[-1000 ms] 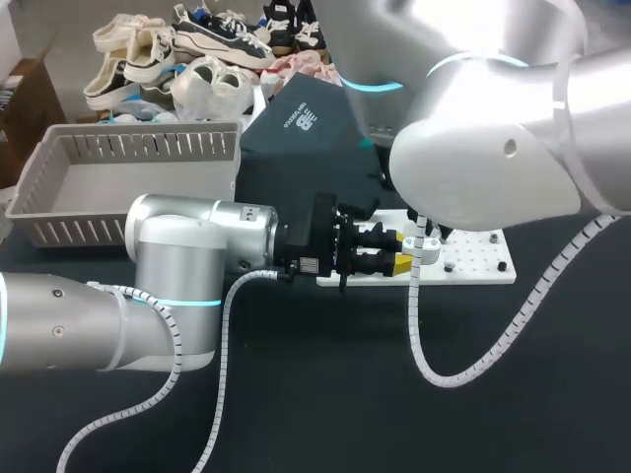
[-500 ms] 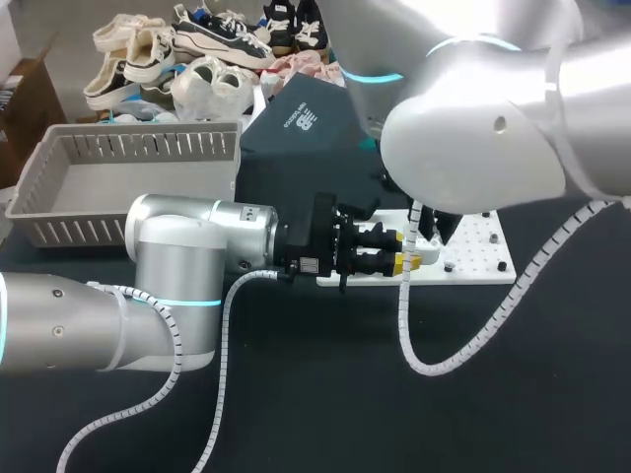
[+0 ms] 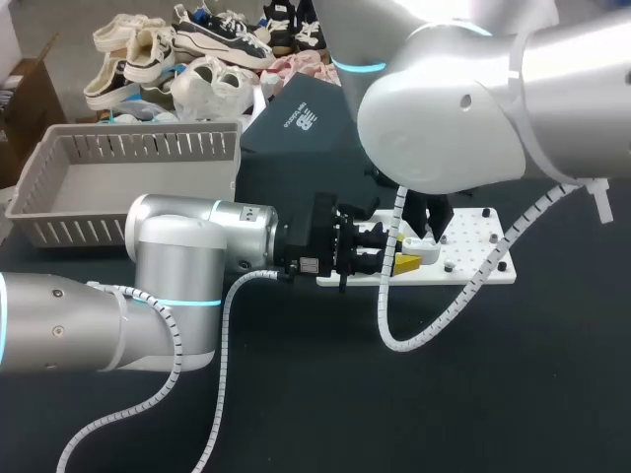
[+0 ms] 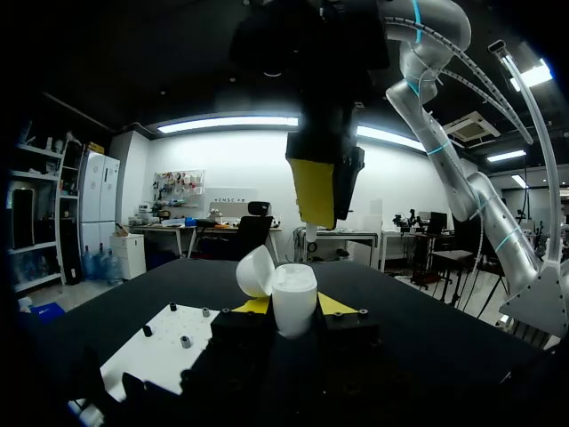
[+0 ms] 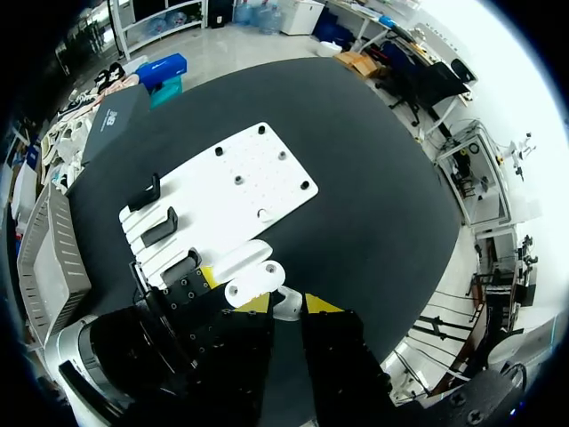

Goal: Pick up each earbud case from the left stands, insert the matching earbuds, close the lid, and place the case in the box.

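Observation:
A white earbud case (image 4: 294, 301) with its lid tipped open sits upright between the yellow tips of my left gripper (image 4: 293, 308), which is shut on it just above the white board (image 3: 483, 262). My right gripper (image 3: 426, 227) hangs straight over the case, pointing down. A small white earbud (image 5: 285, 308) is pinched between its yellow tips, a short way above the case's (image 5: 252, 277) open mouth. In the left wrist view the earbud's stem (image 4: 308, 238) shows below the right gripper (image 4: 322, 191). Black stands (image 5: 164, 223) line the board's left end.
A grey slatted basket (image 3: 118, 177) stands at the back left of the table. A dark box (image 3: 301, 148) lies behind the board. The board (image 5: 222, 191) carries several small pegs. My right arm's white cable (image 3: 434, 315) loops over the table in front of the board.
My right arm has swung left, but its gripper has stayed nearly in place above the case. The left arm and the case have stayed put.

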Controlling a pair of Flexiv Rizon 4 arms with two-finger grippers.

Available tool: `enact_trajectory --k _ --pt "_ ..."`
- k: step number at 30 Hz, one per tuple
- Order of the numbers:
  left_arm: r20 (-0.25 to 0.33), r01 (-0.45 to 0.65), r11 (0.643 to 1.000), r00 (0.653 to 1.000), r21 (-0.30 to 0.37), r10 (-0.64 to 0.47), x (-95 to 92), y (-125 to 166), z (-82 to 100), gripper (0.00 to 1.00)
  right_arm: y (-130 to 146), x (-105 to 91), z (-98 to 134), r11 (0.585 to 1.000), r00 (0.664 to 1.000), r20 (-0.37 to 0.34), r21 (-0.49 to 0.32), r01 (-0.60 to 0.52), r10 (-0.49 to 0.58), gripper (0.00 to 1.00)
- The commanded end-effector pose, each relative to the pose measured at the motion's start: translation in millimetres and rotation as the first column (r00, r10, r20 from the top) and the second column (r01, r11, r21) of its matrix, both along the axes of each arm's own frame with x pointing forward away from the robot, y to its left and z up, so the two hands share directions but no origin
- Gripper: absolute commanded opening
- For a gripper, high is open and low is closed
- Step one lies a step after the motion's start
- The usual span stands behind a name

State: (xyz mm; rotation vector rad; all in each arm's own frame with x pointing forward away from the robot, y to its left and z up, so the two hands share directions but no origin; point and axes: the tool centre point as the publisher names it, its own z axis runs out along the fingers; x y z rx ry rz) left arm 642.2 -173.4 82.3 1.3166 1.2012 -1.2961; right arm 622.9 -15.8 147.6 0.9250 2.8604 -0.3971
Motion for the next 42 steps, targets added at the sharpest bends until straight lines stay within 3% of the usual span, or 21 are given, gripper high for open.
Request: enact_trajectory --k 1,42 --pt "0.0 0.002 1.0 1.0 -0.001 -0.002 0.9 0 -0.8 0.0 -1 0.5 -3 1.0 1.0 0.007 0.006 -0.002 0.002 0.0" --pt "0.0 0.002 1.0 1.0 -0.001 -0.002 0.9 0 -0.8 0.0 -2 12.3 -22 1.0 1.0 -0.019 -0.01 0.004 -0.005 0.0"
